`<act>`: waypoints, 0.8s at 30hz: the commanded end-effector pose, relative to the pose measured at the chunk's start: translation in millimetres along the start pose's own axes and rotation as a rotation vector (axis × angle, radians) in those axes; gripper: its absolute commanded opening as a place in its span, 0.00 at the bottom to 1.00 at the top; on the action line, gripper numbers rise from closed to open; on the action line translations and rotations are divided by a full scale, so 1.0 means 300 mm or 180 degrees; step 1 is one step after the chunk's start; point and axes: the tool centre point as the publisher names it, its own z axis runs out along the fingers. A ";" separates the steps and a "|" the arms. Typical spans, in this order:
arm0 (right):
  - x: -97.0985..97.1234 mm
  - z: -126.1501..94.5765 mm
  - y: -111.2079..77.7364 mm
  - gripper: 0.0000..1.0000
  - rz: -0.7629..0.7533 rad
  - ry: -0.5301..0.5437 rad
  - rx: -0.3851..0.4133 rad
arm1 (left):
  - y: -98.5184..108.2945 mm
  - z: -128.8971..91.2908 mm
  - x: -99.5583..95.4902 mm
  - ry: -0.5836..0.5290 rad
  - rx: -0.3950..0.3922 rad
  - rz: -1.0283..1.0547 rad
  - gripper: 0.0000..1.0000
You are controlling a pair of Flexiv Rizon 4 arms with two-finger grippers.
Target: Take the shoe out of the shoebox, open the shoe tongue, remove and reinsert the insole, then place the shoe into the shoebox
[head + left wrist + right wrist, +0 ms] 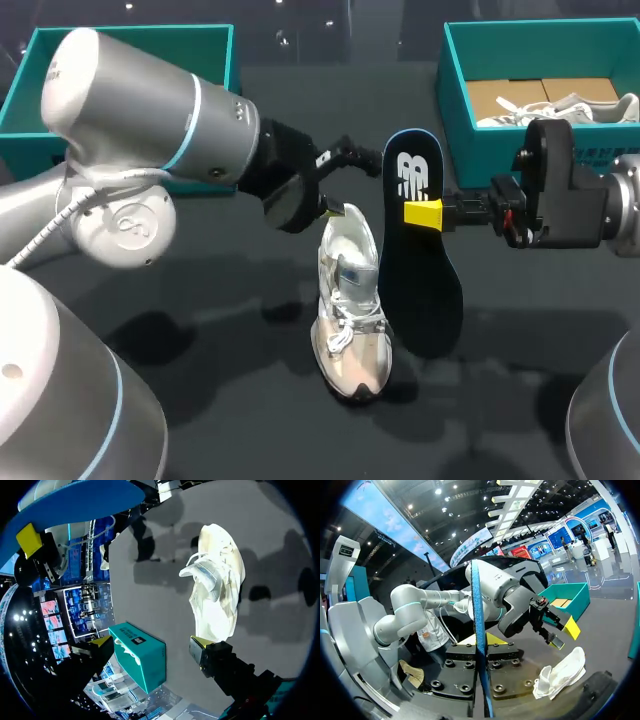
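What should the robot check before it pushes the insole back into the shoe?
1. Right gripper pinching the insole: ok.
2. Shoe standing on its sole, opening up: ok.
3. Insole lined up over the opening: not ok, it hangs upright beside the shoe.
4. Left gripper steadying the shoe: not ok, it is open, with one finger by the heel.
5. Tongue pulled back enough: cannot tell.
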 end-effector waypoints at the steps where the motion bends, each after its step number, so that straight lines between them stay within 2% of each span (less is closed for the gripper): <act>1: 0.002 0.005 -0.004 0.00 0.0001 -0.0009 -0.0001 | -0.010 -0.036 0.008 -0.0798 0.0034 -0.0003 1.00; 12: 0.002 0.005 -0.004 0.00 0.0001 -0.0009 -0.0001 | 0.019 -0.092 -0.017 -0.1301 0.0158 -0.0019 1.00; 19: -0.148 -0.026 0.053 0.00 0.0552 0.0082 -0.0051 | 0.024 -0.128 -0.016 -0.1493 0.0131 -0.0010 1.00; 24: -0.279 -0.033 0.078 0.00 0.0900 0.0200 -0.0039 | 0.020 -0.149 -0.016 -0.1586 0.0116 -0.0001 1.00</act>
